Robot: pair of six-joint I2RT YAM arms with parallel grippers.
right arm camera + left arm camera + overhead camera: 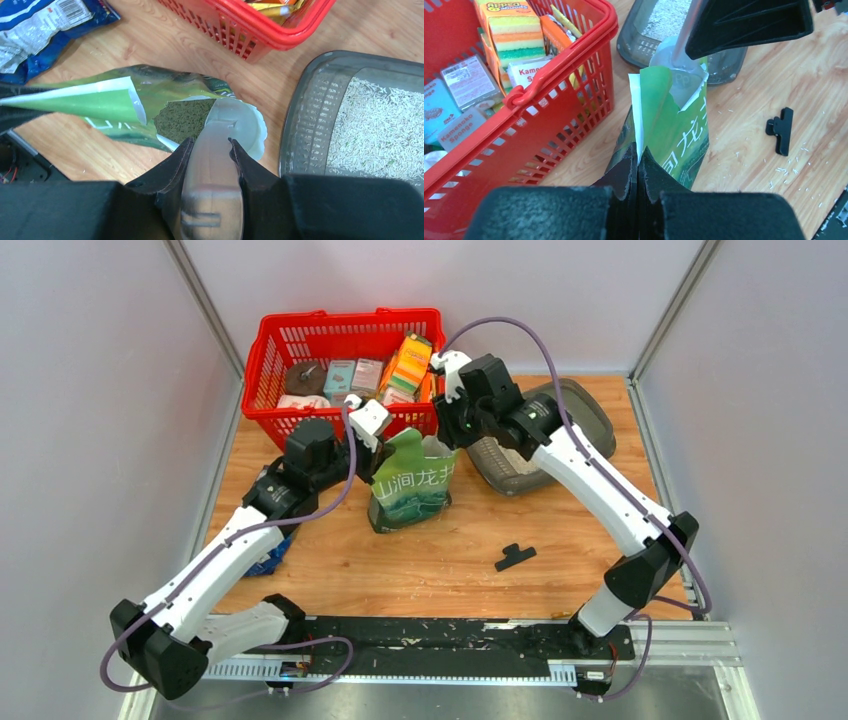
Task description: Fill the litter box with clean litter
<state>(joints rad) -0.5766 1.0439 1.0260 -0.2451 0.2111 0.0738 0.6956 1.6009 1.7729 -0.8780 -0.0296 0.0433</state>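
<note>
A wooden desk (420,560) with a light brown plank grain. At its far left stands a red mesh shopping basket (270,350); at the far right sits a dark grey litter box (590,420). Between them, nearer the middle, a green pouch (410,490) stands upright. A small black clip (514,557) lies in front of the pouch, to its right. A blue foil bag (268,555) lies flat at the left edge. Pale litter grains (789,170) are scattered near the clip.
</note>
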